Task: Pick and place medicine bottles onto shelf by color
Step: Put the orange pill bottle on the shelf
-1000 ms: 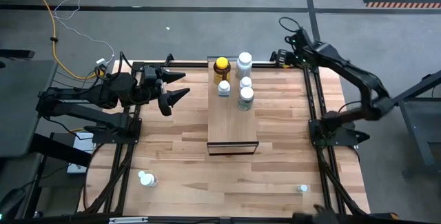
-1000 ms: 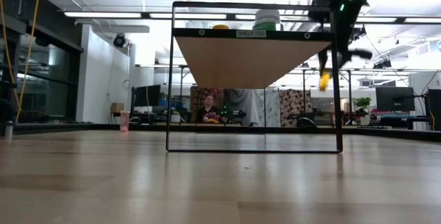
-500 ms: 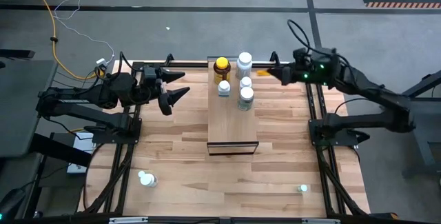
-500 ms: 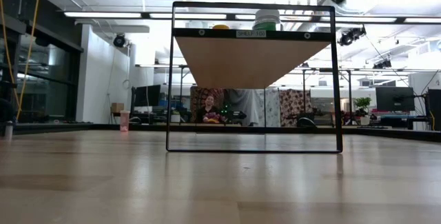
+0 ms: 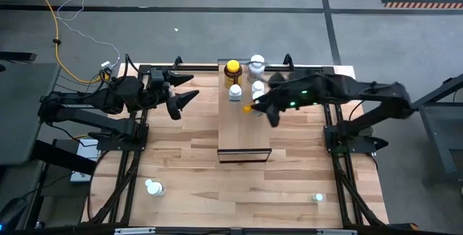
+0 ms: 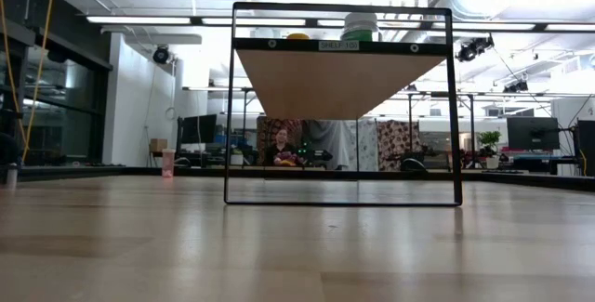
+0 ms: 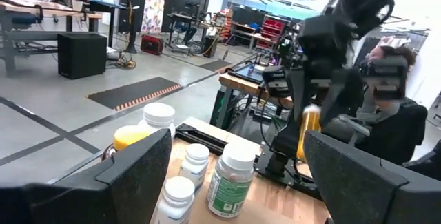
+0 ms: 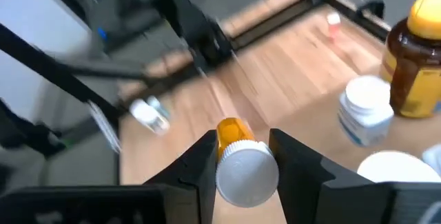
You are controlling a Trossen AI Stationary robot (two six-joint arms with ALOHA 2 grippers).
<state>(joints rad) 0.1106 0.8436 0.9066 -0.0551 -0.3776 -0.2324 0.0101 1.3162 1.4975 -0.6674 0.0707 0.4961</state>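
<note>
My right gripper (image 5: 255,108) hangs over the right side of the shelf (image 5: 244,135), shut on a small orange medicine bottle (image 5: 248,108) with a white cap (image 8: 247,174). On the shelf's far end stand an amber bottle with a yellow cap (image 5: 232,71) and several white bottles (image 5: 235,92). One bottle with a green label (image 7: 231,179) shows in the left wrist view. My left gripper (image 5: 194,88) waits open, left of the shelf's far end and pointing at it. The low view shows no gripper. My right gripper pinches the orange bottle between its two fingers (image 8: 201,163), which press on opposite sides near the white cap. The bottle lies along the fingers, cap toward the wrist, and its orange body (image 8: 231,131) pokes out past the fingertips. The gripper comes from the table's right, slanting down. The bottle hangs clear above the shelf.
A white bottle (image 5: 153,188) lies on the tabletop at the near left. A tiny bottle (image 5: 318,198) sits at the near right. The shelf stands on a thin dark frame (image 6: 228,107) above the table. A person (image 6: 282,146) sits in the room beyond.
My right gripper has swung from the table's far edge, right of the shelf, toward the left and near side, rising out of the low view and rolling as it went. It has carried the orange bottle to the shelf's right edge beside the standing bottles.
</note>
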